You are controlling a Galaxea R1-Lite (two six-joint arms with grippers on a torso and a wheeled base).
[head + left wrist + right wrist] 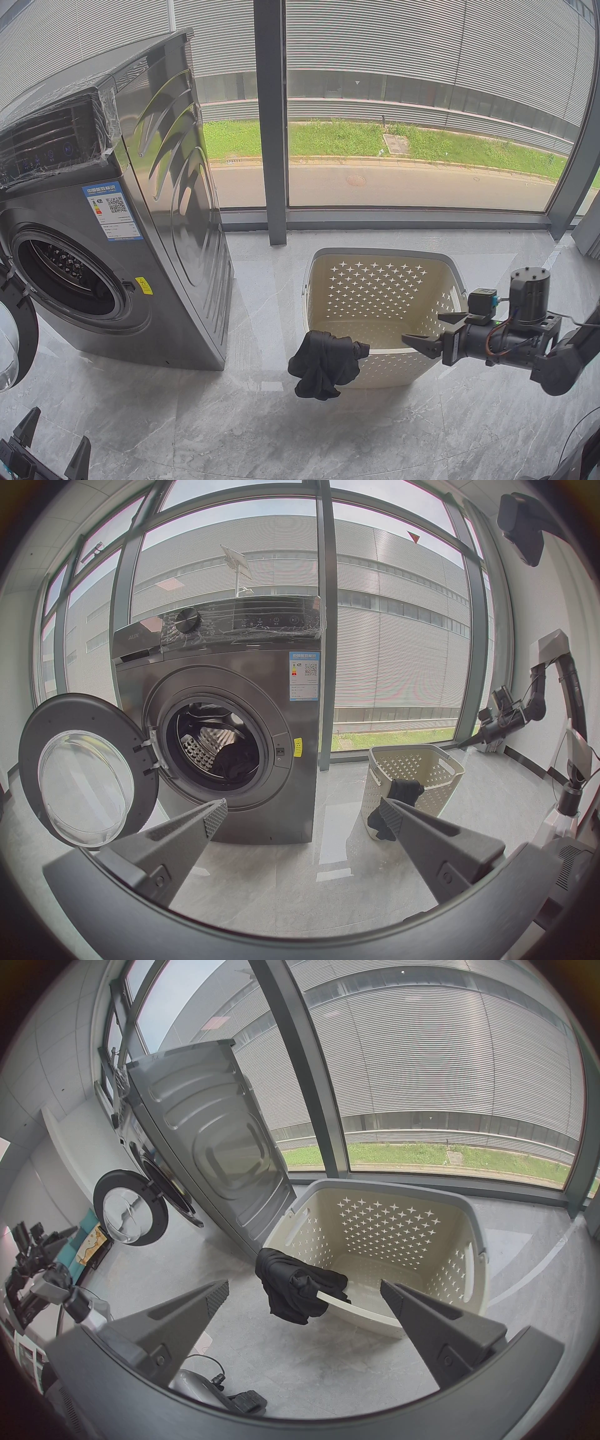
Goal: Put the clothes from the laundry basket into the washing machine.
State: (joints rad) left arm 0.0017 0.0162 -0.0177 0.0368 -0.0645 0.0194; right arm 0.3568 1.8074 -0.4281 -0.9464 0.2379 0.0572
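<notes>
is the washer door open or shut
Open: the door is swung aside on its hinge, leaving the drum mouth exposed.

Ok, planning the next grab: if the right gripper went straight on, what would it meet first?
The right gripper would probably meet the crumpled black garment on the near rim of the cream perforated plastic basket; depth unclear.

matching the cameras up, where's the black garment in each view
Head view: black garment hangs over the laundry basket's near left corner.
Left wrist view: garment draped on the basket's near rim.
Right wrist view: garment on the rim corner toward the washing machine.
Shared landmark: the basket's star-punched walls.
</notes>
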